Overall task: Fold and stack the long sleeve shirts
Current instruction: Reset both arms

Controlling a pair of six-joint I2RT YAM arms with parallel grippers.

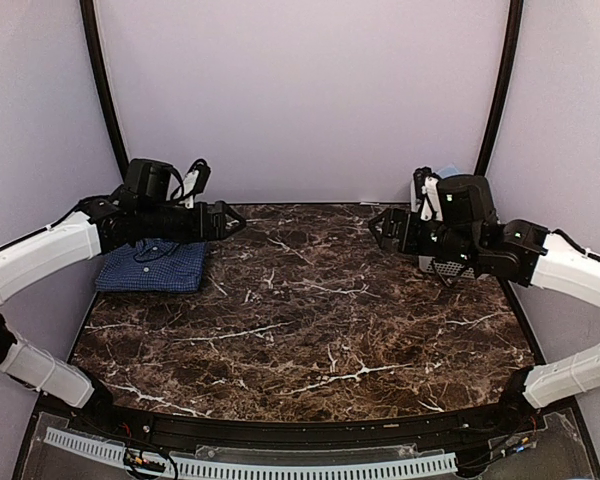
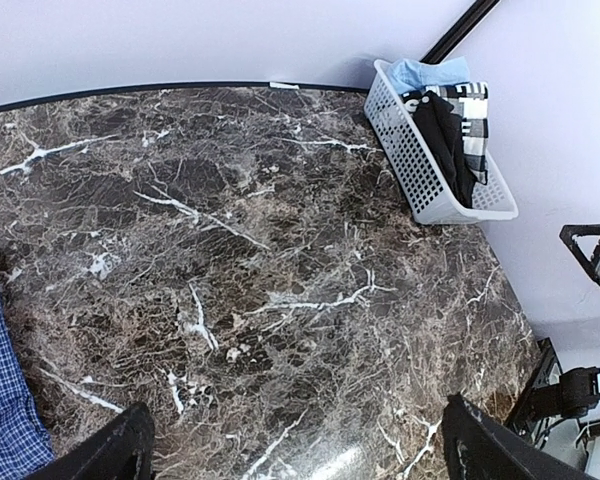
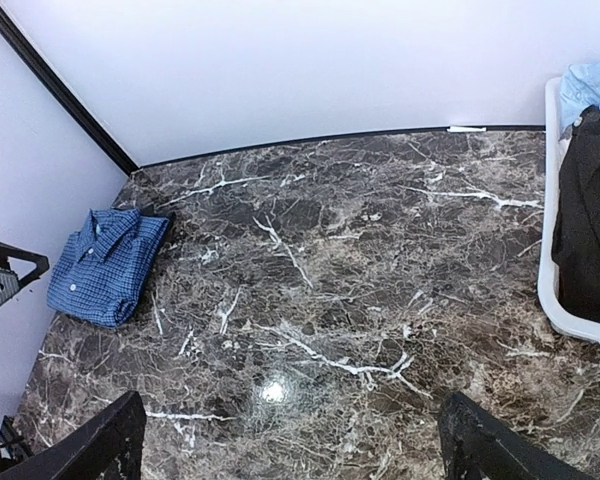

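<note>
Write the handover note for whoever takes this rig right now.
Left claw: open, empty, by the folded blue checked shirt at the far left of the table.
Right claw: open, empty, near the white basket at far right.
Done: blue shirt folded, lying flat.
Left: the black shirt lies in the basket with a light blue cloth and a black-and-white checked one; take it out, fold it, stack it on the blue shirt.

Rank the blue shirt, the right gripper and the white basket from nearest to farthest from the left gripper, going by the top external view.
1. The blue shirt: folded at the left edge of the table, close beside the left gripper.
2. The right gripper: across the table, on the right.
3. The white basket: farther right still, partly hidden.
</note>
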